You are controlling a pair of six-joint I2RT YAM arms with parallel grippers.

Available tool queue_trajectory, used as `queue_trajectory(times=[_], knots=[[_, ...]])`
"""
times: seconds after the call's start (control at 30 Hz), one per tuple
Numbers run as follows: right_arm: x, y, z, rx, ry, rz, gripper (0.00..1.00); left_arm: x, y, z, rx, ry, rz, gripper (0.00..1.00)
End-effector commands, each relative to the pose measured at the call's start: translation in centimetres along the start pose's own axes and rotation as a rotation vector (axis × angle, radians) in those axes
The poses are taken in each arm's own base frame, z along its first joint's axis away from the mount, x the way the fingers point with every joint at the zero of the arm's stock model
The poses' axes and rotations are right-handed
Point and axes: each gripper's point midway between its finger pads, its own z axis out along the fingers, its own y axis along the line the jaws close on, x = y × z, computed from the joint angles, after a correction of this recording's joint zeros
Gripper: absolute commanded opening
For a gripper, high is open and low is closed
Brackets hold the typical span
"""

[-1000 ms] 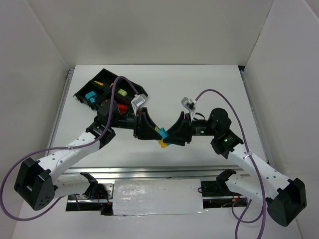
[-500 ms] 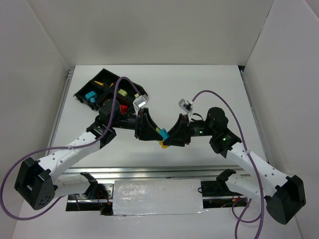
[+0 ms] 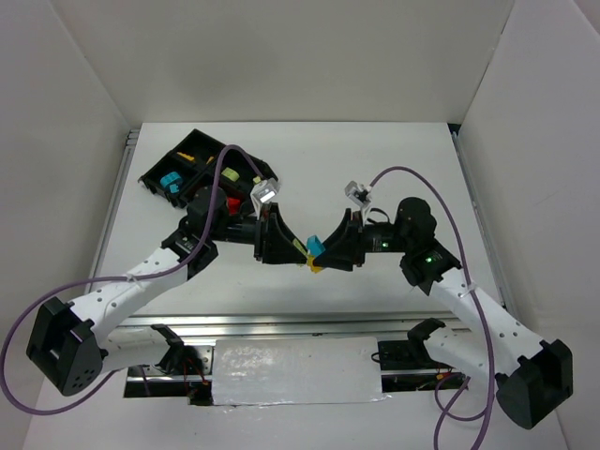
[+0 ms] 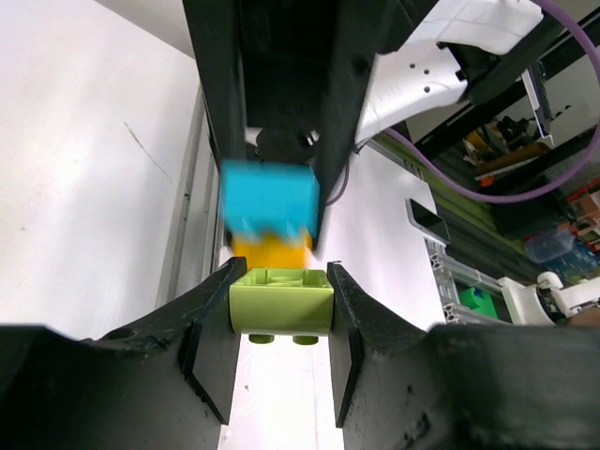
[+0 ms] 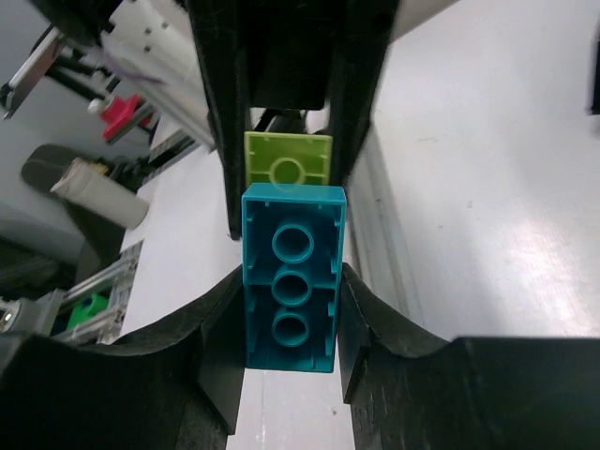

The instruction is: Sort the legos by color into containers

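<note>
Black four-compartment plastic tray point(image 3: 155, 169) on white worktop point(image 3: 394, 159), several bricks point(image 3: 171, 181) inside. Just near-right of tray: left jaws clamped on pale green plastic brick point(image 4: 281, 300). Farther right of tray: right jaws, facing them, grip teal blue plastic brick point(image 5: 291, 281) by long sides. Yellow-orange brick point(image 4: 272, 253) between the two; attached only to the teal one.

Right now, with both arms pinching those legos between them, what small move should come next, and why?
Probably pull the two arms slightly apart. The left jaws clamp the pale green plastic brick, the right jaws clamp the teal plastic brick, and a yellow-orange brick sits between them, joined only to the teal one; colours must separate before sorting.
</note>
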Motion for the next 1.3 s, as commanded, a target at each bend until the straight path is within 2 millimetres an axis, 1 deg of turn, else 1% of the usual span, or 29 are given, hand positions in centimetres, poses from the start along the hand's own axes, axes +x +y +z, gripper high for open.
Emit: queue_trajectory(times=[0.0,0.07,0.2,0.23,0.3,0.33,0.37,0.4,0.43,0.47,0.5,0.53,0.57,0.6,0.63,0.67,0.7,0.73,0.77,0.8,0.83,0.87,0.9,0.93,0.97,1.03,1.17,1.2,1.27], knots=[[-3.8,1.0,-2.0,0.036,-0.079,-0.115,0.00,-0.9,-2.3,-0.7,0.067,-0.020,0.123,0.00],[-4.3,0.9,-2.8,0.064,-0.089,-0.125,0.00,-0.8,-2.6,-0.9,0.075,-0.022,0.142,0.00],[-4.3,0.9,-3.4,0.075,-0.107,-0.130,0.00,-1.0,-2.3,-0.8,0.058,-0.023,0.146,0.00],[-4.5,0.7,-3.4,0.094,-0.117,-0.136,0.00,-1.2,-2.0,-0.8,0.041,-0.030,0.142,0.00],[-4.9,-0.3,-3.7,0.170,-0.144,-0.109,0.00,-2.3,0.6,-0.9,-0.111,-0.059,0.114,0.00],[-6.2,-2.2,-4.3,0.302,-0.210,-0.095,0.00,-3.0,2.5,-1.3,-0.206,-0.076,0.089,0.00],[-6.6,-3.1,-5.1,0.395,-0.241,-0.052,0.00,-6.0,5.3,-2.3,-0.404,-0.167,0.092,0.00],[-7.2,-4.2,-5.8,0.477,-0.279,-0.028,0.00,-5.0,9.0,-3.3,-0.570,-0.134,-0.006,0.00],[-7.5,-5.0,-6.5,0.549,-0.326,0.039,0.00,-5.8,11.7,-5.2,-0.717,-0.164,-0.054,0.00],[-8.2,-6.9,-8.4,0.703,-0.405,0.091,0.00,-8.2,13.2,-6.6,-0.824,-0.216,-0.070,0.00],[-8.2,-7.3,-8.8,0.736,-0.433,0.129,0.00,-7.8,17.7,-9.5,-1.006,-0.221,-0.162,0.00],[-8.3,-7.3,-9.0,0.745,-0.440,0.132,0.00,-8.4,19.5,-10.9,-1.085,-0.245,-0.195,0.00],[-7.9,-7.2,-8.8,0.734,-0.427,0.139,0.00,-10.8,20.6,-12.2,-1.148,-0.307,-0.210,0.00],[-7.8,-7.2,-8.6,0.727,-0.421,0.147,0.00,-10.0,24.1,-13.6,-1.259,-0.292,-0.254,0.00],[-7.6,-7.1,-8.6,0.721,-0.418,0.156,0.00,-10.8,25.7,-15.2,-1.313,-0.315,-0.260,0.00],[-7.2,-7.3,-8.6,0.729,-0.411,0.172,0.00,-13.4,26.3,-15.7,-1.338,-0.362,-0.233,0.00],[-7.0,-7.1,-8.6,0.726,-0.413,0.173,0.00,-12.5,29.3,-16.9,-1.425,-0.335,-0.253,0.01],[-6.5,-7.2,-8.7,0.729,-0.406,0.182,0.00,-15.2,29.5,-17.1,-1.438,-0.377,-0.220,0.02],[-6.3,-7.2,-8.7,0.733,-0.403,0.182,0.00,-13.9,32.3,-17.3,-1.487,-0.332,-0.249,0.04],[-6.1,-7.1,-8.7,0.732,-0.395,0.175,0.00,-14.4,33.2,-17.8,-1.513,-0.331,-0.244,0.06],[-5.8,-7.0,-8.9,0.735,-0.389,0.177,0.00,-16.2,33.4,-18.3,-1.538,-0.363,-0.217,0.10],[-5.5,-7.0,-8.9,0.739,-0.386,0.176,0.00,-16.1,34.3,-18.6,-1.563,-0.356,-0.215,0.11],[-5.4,-6.9,-9.1,0.741,-0.387,0.169,0.00,-15.2,36.2,-19.1,-1.595,-0.337,-0.233,0.13],[-5.2,-6.9,-9.0,0.742,-0.381,0.172,0.00,-15.9,36.6,-19.2,-1.600,-0.352,-0.232,0.17],[-5.1,-6.8,-9.0,0.740,-0.377,0.170,0.00,-14.8,38.1,-19.5,-1.615,-0.329,-0.257,0.18],[-5.0,-6.8,-9.0,0.736,-0.370,0.167,0.00,-14.0,39.7,-20.0,-1.632,-0.317,-0.298,0.21],[-5.1,-6.6,-8.8,0.728,-0.354,0.160,0.00,-13.4,40.3,-20.7,-1.667,-0.327,-0.317,0.26],[-5.2,-6.6,-8.8,0.725,-0.355,0.158,0.00,-12.6,40.6,-20.8,-1.672,-0.317,-0.325,0.29],[-5.4,-6.7,-8.7,0.725,-0.356,0.157,0.00,-12.6,40.6,-20.8,-1.666,-0.325,-0.327,0.33]])
